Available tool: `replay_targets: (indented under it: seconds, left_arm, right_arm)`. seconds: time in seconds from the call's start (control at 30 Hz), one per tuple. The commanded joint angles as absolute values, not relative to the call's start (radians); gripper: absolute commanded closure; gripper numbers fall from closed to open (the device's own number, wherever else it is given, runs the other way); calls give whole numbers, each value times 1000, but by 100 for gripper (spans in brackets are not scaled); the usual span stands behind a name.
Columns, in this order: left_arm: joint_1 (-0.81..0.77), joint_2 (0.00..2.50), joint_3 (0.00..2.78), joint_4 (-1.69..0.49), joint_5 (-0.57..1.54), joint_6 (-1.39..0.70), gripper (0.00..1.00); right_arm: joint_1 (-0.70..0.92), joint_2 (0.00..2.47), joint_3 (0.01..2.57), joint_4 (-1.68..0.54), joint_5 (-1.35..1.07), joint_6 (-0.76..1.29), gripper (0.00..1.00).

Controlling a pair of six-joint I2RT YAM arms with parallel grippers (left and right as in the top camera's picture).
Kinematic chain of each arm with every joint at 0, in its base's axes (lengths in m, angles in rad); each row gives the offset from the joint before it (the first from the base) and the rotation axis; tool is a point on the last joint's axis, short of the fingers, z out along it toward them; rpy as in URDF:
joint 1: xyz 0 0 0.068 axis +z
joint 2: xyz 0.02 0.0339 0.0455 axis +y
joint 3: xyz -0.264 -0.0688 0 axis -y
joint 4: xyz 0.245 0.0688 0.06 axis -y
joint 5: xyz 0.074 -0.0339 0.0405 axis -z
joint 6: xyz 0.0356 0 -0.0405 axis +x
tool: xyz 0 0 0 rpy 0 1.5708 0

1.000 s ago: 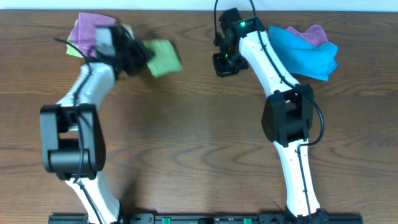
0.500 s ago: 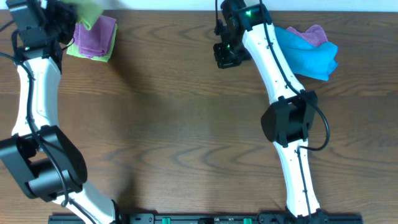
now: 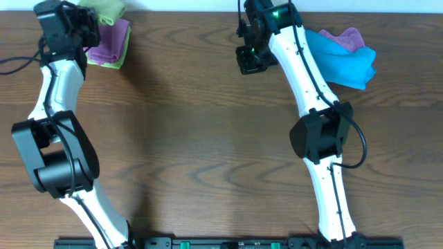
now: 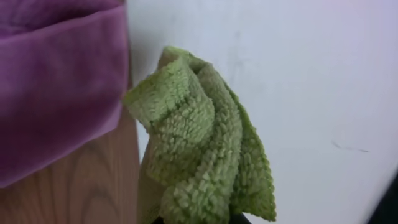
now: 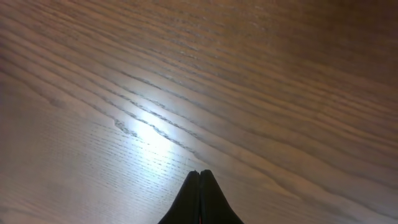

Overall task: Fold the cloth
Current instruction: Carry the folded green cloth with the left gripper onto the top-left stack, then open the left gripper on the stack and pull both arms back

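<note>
My left gripper is shut on a folded green cloth and holds it at the table's far left edge, beside and partly over a stack of folded cloths, purple on top. In the left wrist view the green cloth hangs bunched from the jaws, with the purple cloth to its left. My right gripper is shut and empty above bare wood; its closed fingertips show in the right wrist view.
A heap of unfolded cloths, blue with a purple one behind it, lies at the far right by the right arm. A white wall rises behind the table's far edge.
My left arm swung from the table's middle-left out to the far left corner with the green cloth, then back a little towards the folded stack. The right arm hardly moved.
</note>
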State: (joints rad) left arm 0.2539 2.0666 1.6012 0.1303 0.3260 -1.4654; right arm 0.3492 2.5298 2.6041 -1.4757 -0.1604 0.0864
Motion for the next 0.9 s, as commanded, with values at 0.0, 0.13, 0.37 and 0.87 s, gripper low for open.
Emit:
replay_targets:
  seconds: [0.0,0.13,0.37,0.87]
  left_arm:
    - [255,2085,1604,127,285,-1479,94]
    - [262,2111,1604,129,282,-1482,94]
    - [263,2155,1603,88,278,-1481,94]
    - [297,2177,1599,-27,313,-1471,5]
  right_arm:
    - [359,2511,2631,-1473,-157,56,98]
    - [359,2511,2631,-1473,-158,51,98]
    - [360,2511,2631,-1474,-157,51,98]
    - [361,2511,2631,-1475,-158,51,99]
